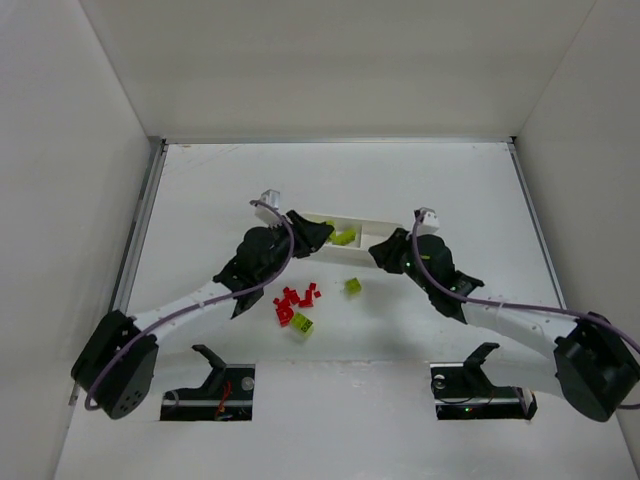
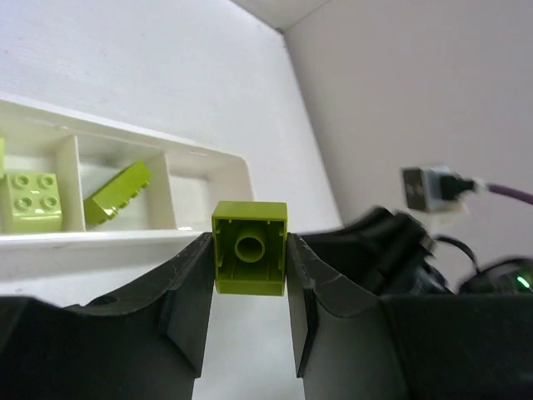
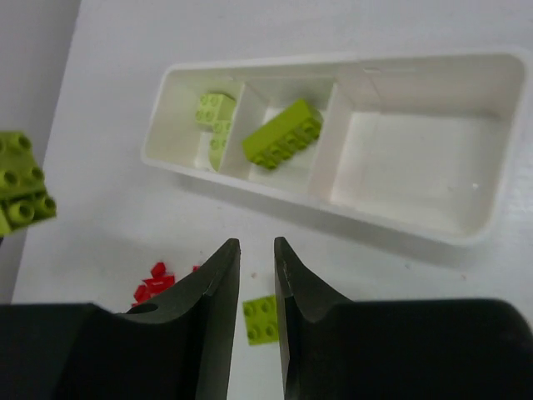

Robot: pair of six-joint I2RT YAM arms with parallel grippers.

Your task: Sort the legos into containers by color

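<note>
The left jaws are about a third open and clamped on a green brick (image 2: 250, 247), up at the left end of the tray (image 2: 208, 160). They squeeze its two flat side walls, hollow underside showing. Decent hold imo. These bricks look like hard, light, shiny plastic, so flat sides are the place to pinch. Grab studs or corners and it'd probably squirt out.

The right jaws are pinched nearly together, just a sliver of gap, nothing in them. They hang near a loose green brick (image 3: 265, 319) on the counter (image 1: 450, 190), on the near side of the tray.

The tray already has two greens (image 3: 215, 117) in the left compartment and a longer one (image 3: 283, 133) in the middle. The right compartment is bare. The red bricks (image 1: 295, 300) sit in a heap nearer in. They're tiny, so I'd guess fiddly.
</note>
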